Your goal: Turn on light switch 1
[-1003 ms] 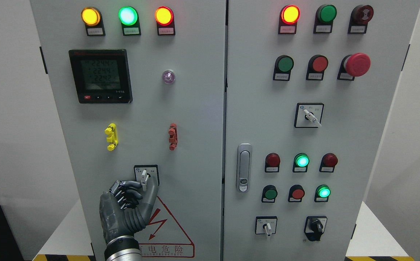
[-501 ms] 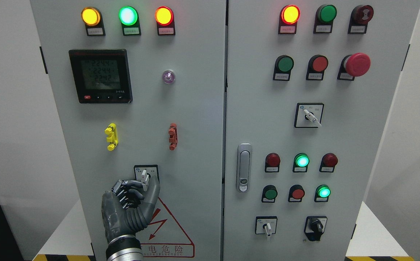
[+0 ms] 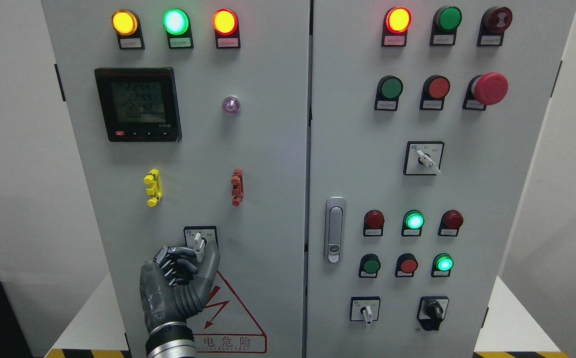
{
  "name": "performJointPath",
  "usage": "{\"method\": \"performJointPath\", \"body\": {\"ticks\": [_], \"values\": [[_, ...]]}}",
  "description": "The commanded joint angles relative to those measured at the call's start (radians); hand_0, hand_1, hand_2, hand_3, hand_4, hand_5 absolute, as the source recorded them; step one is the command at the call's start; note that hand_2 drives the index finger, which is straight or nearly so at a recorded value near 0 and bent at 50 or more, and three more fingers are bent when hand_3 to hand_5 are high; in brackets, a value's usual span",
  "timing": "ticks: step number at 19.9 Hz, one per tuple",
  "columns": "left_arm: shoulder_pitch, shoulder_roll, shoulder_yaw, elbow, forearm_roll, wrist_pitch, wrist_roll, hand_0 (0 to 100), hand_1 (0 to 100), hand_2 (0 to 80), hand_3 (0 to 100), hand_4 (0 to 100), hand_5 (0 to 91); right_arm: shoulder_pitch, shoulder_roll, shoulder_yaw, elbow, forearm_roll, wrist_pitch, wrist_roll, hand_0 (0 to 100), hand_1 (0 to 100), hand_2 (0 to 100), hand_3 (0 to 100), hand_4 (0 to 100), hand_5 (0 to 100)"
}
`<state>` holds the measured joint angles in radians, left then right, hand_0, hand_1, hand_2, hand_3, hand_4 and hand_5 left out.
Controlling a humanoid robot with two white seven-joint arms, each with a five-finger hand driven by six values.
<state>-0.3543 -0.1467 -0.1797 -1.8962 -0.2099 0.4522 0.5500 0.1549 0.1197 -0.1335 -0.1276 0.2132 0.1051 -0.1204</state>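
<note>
Left hand (image 3: 178, 278) fingers (image 3: 176, 253) pinch the white switch lever (image 3: 198, 243)

The left hand (image 3: 178, 281) covers the lower part of the switch (image 3: 199, 242) and its plate. The bottom edge cuts off its forearm. Print on the small labels under the lamps (image 3: 176, 21) is too small to read.

The left hand (image 3: 178, 286) is dark grey, with a ribbed rubbery thumb base, black-and-silver segmented fingers (image 3: 171, 261), a glossy back and a silver metal wrist cuff (image 3: 168, 343).
</note>
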Motion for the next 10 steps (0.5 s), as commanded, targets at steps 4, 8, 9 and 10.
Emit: {"method": "performJointPath", "body": {"ticks": [4, 8, 9, 10], "values": [[-0.003, -0.001, 0.0, -0.001, -0.002, 0.0, -0.001, 13, 64, 62.7, 90, 89, 80.6, 0.0, 0.0, 0.0, 0.0, 0.0, -0.001, 0.001, 5, 0, 0, 0, 0, 0], [-0.003, -0.001, 0.0, -0.001, -0.014, 0.0, -0.001, 14, 64, 62.9, 90, 89, 80.7, 0.0, 0.0, 0.0, -0.001, 0.0, -0.001, 0.001, 5, 0, 0, 0, 0, 0], [-0.003, -0.001, 0.0, -0.001, -0.017, 0.0, -0.001, 15, 64, 62.9, 90, 89, 80.7, 0.0, 0.0, 0.0, 0.0, 0.0, -0.001, -0.001, 5, 0, 0, 0, 0, 0], [-0.003, -0.001, 0.0, -0.001, -0.017, 0.0, -0.001, 15, 63, 63.0, 90, 89, 80.8, 0.0, 0.0, 0.0, 0.0, 0.0, -0.001, 0.001, 5, 0, 0, 0, 0, 0]]}}
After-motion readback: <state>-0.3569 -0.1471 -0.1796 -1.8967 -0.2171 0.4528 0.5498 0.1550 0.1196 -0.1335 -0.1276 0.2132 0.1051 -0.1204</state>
